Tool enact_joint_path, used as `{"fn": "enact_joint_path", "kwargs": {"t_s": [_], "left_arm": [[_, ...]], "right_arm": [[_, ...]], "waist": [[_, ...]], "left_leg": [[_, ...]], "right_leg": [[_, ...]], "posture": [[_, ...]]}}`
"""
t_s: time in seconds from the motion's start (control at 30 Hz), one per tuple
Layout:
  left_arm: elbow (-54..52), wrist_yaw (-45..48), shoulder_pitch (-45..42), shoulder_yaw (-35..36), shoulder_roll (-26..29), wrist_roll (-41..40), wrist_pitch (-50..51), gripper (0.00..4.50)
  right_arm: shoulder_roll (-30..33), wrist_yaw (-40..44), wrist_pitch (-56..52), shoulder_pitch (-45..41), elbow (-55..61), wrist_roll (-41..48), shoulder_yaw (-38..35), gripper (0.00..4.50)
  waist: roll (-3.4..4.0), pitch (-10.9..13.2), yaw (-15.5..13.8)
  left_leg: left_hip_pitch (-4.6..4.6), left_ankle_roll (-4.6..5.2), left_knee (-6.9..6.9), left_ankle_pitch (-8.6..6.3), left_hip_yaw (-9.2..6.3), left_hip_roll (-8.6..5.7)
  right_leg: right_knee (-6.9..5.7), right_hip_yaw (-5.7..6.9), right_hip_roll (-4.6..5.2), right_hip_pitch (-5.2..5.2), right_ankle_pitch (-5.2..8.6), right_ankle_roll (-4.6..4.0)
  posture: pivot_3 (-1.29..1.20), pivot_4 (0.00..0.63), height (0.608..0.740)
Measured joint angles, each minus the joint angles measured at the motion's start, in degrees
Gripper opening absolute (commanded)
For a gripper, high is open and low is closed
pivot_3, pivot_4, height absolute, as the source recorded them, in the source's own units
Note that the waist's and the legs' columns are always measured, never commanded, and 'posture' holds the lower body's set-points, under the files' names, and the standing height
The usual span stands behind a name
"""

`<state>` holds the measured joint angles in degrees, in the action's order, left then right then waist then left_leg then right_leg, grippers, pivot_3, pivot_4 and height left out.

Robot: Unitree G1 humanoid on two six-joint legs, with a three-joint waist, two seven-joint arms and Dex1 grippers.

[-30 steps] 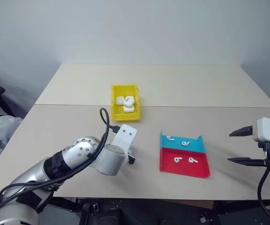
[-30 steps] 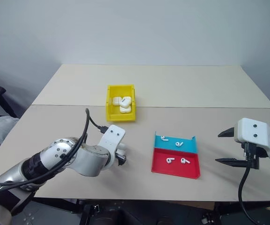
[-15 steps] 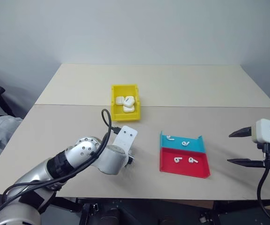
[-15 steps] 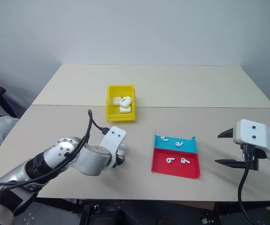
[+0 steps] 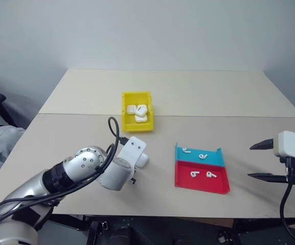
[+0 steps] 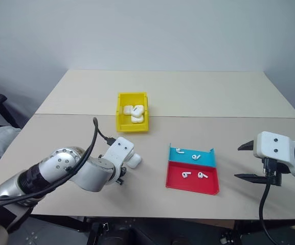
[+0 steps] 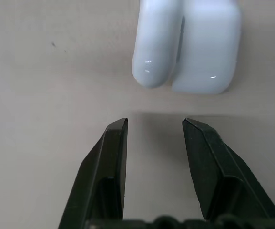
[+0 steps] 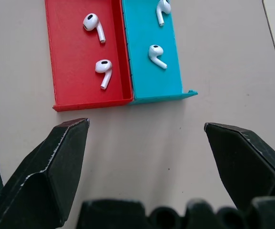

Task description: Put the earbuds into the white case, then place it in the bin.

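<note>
Bin [image 5: 136, 97] yellow — tray [image 5: 201, 173] blue and red — case [image 7: 187, 45] white.

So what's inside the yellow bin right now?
The yellow bin holds a pile of white cases, about three, lying against and partly on each other. Whatever sits beneath them on the bin floor is covered, and the exact count is uncertain.

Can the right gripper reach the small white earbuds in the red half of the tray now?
Probably yes: the right gripper is open, the earbuds lie uncovered in the red tray, nothing between.
</note>
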<state>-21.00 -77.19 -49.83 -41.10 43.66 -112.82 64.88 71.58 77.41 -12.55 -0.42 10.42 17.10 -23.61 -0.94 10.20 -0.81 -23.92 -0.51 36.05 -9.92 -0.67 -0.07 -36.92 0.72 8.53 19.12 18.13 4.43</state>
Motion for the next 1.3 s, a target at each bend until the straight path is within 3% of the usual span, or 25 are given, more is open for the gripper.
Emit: {"fn": "enact_joint_path", "kwargs": {"t_s": [0.07, 0.13, 0.2, 0.3, 0.43, 0.53, 0.57, 0.67, 0.83, 1.1, 1.3], "left_arm": [[-1.9, 2.1, 0.0, 0.0, 2.4, 0.0, 0.8, 1.94], [-4.1, 6.9, 0.0, 1.6, 9.3, -0.1, 2.9, 1.94], [-4.6, 13.0, 0.1, 5.9, 16.0, 1.1, 4.7, 1.94], [-7.6, 26.3, 1.1, 14.3, 21.5, 5.9, 6.5, 1.94], [-10.0, 48.4, 8.2, 24.9, 22.5, 14.7, 4.2, 1.94], [-11.7, 64.3, 14.1, 27.9, 22.3, 25.1, 0.5, 1.94], [-13.5, 72.4, 19.6, 30.7, 21.3, 32.2, -5.4, 1.94], [-14.2, 85.2, 27.2, 32.9, 16.8, 43.7, -16.3, 1.94], [-13.6, 98.1, 29.3, 33.0, 9.6, 52.9, -23.4, 1.94], [-10.6, 97.9, 23.4, 23.9, -3.3, 61.1, -14.2, 1.94], [-7.9, 93.9, 21.6, 20.9, -8.6, 63.8, -3.5, 1.94]], "right_arm": [[0.0, 0.0, 0.2, -0.2, -0.1, 0.0, 0.1, 4.50], [0.0, 0.0, 0.6, -0.5, -0.4, 0.0, 0.1, 4.50], [-0.1, 0.0, 0.9, -0.9, -1.0, 0.0, 0.2, 4.50], [-0.2, -0.1, 1.2, -1.9, -1.5, 0.0, 0.7, 4.50], [-1.2, -0.7, 2.5, -3.2, -1.9, 0.0, 1.6, 4.50], [-2.1, -1.4, 2.5, -3.2, -1.9, -0.1, 2.0, 4.50], [-2.6, -2.0, 2.5, -2.9, -1.5, -0.1, 1.9, 4.50], [-3.4, -3.0, 2.5, -1.0, -0.6, -0.3, 1.5, 4.50], [-5.8, -5.2, 2.3, 3.6, 3.0, -0.7, -0.7, 4.50], [-7.8, -8.4, 1.6, 7.4, 6.6, -1.3, -3.0, 4.50], [-7.9, -9.4, 0.9, 7.9, 7.1, -1.3, -3.1, 4.50]], "waist": [[-0.02, 0.0, 0.2], [-0.04, 0.0, 0.5], [-0.04, 0.0, 0.5], [-0.04, 0.0, 0.2], [-0.03, 0.0, 0.0], [-0.05, 0.0, 0.1], [0.00, 0.0, 0.1], [-0.01, 0.0, 0.1], [-0.02, 0.0, -0.2], [-0.05, 0.0, 0.1], [-0.05, 0.0, 0.4]], "left_leg": [[-0.01, -0.02, -0.03, 0.01, 0.02, 0.01], [0.01, -0.05, -0.10, 0.03, 0.05, 0.04], [0.05, -0.05, -0.11, 0.03, 0.07, 0.04], [0.05, -0.03, -0.10, 0.02, 0.14, 0.03], [0.05, -0.04, -0.17, 0.02, 0.17, 0.05], [0.01, -0.04, -0.17, 0.01, 0.19, 0.07], [0.02, -0.07, -0.20, 0.00, 0.26, 0.07], [0.01, -0.07, -0.23, -0.03, 0.30, 0.14], [-0.11, 0.39, -0.15, -0.31, 0.27, 0.14], [-0.12, 0.47, -0.04, -0.35, 0.23, 0.13], [-0.11, 0.47, -0.03, -0.35, 0.20, 0.13]], "right_leg": [[-0.01, -0.02, 0.00, 0.05, 0.00, 0.00], [-0.03, -0.03, -0.03, 0.11, 0.00, 0.00], [-0.03, -0.03, -0.03, 0.10, 0.00, 0.00], [0.03, -0.02, -0.03, 0.07, 0.00, 0.01], [0.05, 0.03, -0.03, 0.09, 0.01, 0.01], [0.05, 0.02, -0.03, 0.13, 0.00, 0.01], [0.11, -0.02, -0.03, 0.13, 0.00, 0.00], [0.15, 0.01, -0.04, 0.13, 0.00, -0.01], [0.15, 0.06, -0.04, 0.14, -0.01, 0.01], [0.08, 0.05, -0.04, 0.13, -0.05, 0.09], [0.05, 0.03, -0.05, 0.15, -0.05, 0.10]], "posture": [[0.00, 0.150, 0.740], [0.00, 0.150, 0.740], [0.00, 0.150, 0.740], [0.00, 0.150, 0.740], [0.00, 0.150, 0.740], [0.00, 0.150, 0.740], [0.00, 0.150, 0.740], [0.00, 0.150, 0.740], [0.00, 0.150, 0.740], [0.00, 0.150, 0.740], [0.00, 0.150, 0.740]]}}
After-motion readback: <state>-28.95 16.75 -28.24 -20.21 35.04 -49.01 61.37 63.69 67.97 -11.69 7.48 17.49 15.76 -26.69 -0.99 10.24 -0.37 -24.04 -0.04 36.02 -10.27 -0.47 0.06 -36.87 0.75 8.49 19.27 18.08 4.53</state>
